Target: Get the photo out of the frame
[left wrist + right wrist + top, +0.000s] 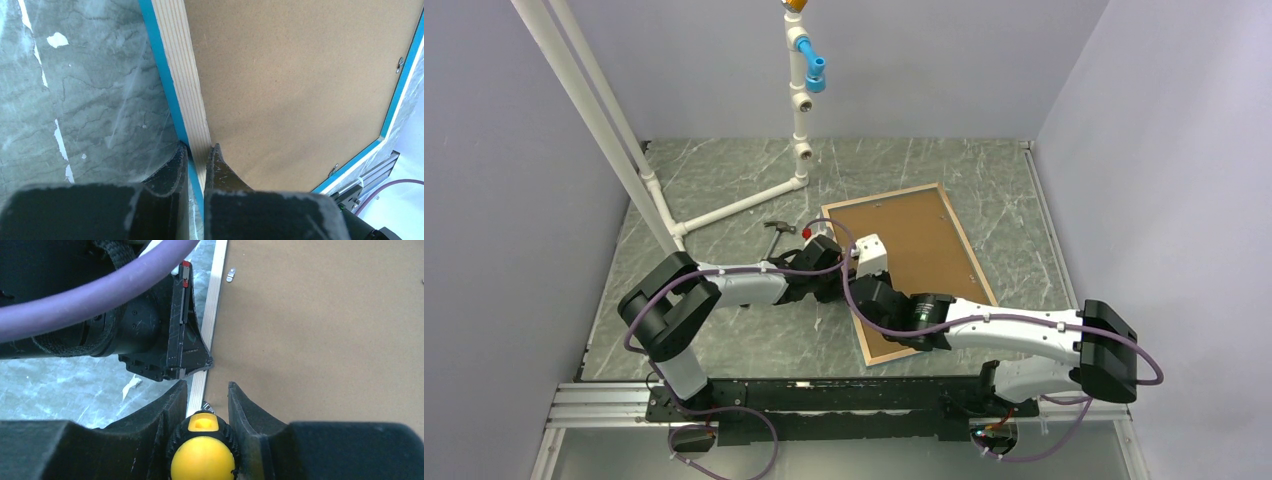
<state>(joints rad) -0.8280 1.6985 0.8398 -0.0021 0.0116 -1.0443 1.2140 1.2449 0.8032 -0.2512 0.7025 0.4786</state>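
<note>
The frame (pixel 964 232) lies face down on the table, its brown backing board (pixel 919 255) up, so the photo is hidden under the board. In the left wrist view my left gripper (pixel 198 148) is shut on the frame's pale wood rim (pixel 180 75), one finger on the turquoise outer edge and one on the board side. My right gripper (pixel 206 385) is shut on a screwdriver with a yellow-and-black handle (pixel 202 450). It points at a small metal clip (pixel 207 405) by the rim (pixel 216 295), just short of the left gripper (pixel 192 347).
More metal clips sit on the board's edges (pixel 400 62) (pixel 230 274). A hammer (pixel 776 230) lies left of the frame. White pipework (pixel 799 120) stands behind it, and slanted white pipes (pixel 604 120) run along the left. Walls close in three sides.
</note>
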